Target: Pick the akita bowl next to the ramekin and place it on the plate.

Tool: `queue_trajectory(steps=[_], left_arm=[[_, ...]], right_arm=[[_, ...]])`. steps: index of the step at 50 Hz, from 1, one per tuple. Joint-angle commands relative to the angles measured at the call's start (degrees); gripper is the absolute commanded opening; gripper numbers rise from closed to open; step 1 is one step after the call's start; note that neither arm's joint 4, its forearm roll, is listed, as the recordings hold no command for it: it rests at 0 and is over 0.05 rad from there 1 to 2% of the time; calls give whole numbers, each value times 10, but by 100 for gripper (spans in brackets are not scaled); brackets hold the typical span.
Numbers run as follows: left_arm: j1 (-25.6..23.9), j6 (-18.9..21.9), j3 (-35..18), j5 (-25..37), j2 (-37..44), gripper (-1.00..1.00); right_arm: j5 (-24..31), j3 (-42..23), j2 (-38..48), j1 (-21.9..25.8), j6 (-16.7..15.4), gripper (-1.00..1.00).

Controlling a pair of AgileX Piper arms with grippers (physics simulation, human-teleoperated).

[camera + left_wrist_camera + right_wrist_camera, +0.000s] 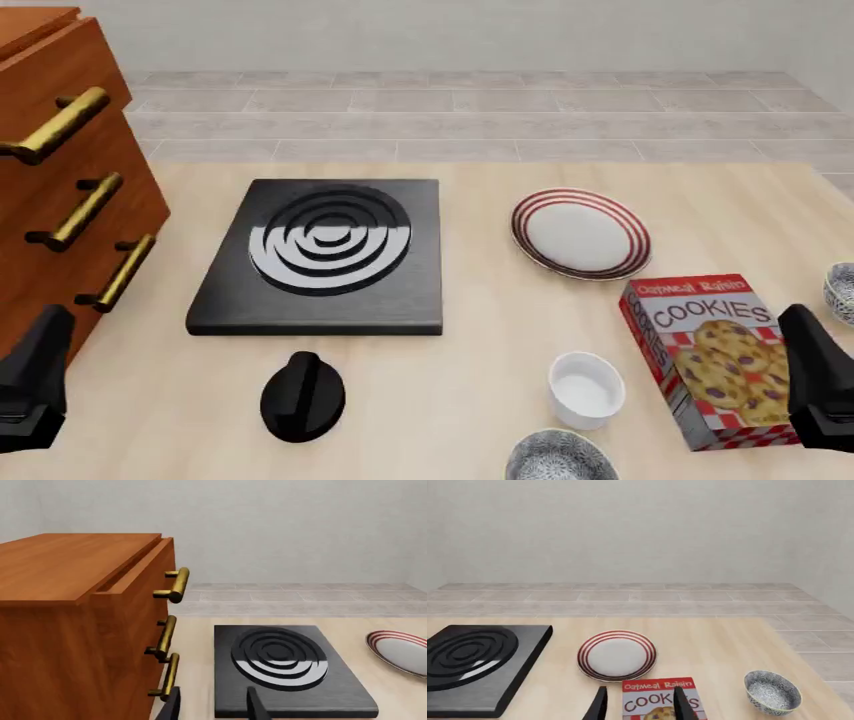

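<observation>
The right gripper (pixel 639 702) has its two dark fingers spread apart. Nothing is between them and they touch nothing. The left gripper (pixel 213 705) is open too, with nothing in it. In the front view both grippers sit low at the near corners of the table (pixel 481 300), the left one (pixel 34 385) by the wooden drawers (pixel 60 190) and the right one (pixel 817 385) just beside the cookie box (pixel 705 360).

The akita bowl (pixel 561 458) is at the near edge of the table, to the left of the right gripper, with the cookie box between them. It is white with lots of little dark dots. Only part of it shows. The ramekin (pixel 587 388) is just beside it, a bit farther away, and it is plain white. I cannot tell if the two touch.

The plate (pixel 581 233) has red rings. It lies farther out than the right gripper and to its left, past the cookie box. It has nothing on it.

There are two dotted bowls. The second bowl (pixel 772 692) sits to the right of the cookie box, close to the right gripper, well apart from the ramekin. There is one ramekin, one plate, one cookie box, one black stove plate (pixel 324 255) and one black knob (pixel 303 396). The drawers have three gold handles (pixel 83 212).
</observation>
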Motion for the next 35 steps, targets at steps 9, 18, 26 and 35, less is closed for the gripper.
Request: queue_trajectory(steps=[9, 18, 26, 35], left_arm=[[0, 0, 0, 0, 0, 100], [0, 0, 0, 0, 0, 100], [0, 0, 0, 0, 0, 100], [0, 0, 0, 0, 0, 100]], right_arm=[[1, -2, 3, 6, -1, 100], [3, -7, 4, 9, -6, 100], [10, -22, 15, 25, -17, 100], [35, -68, 46, 52, -26, 100]])
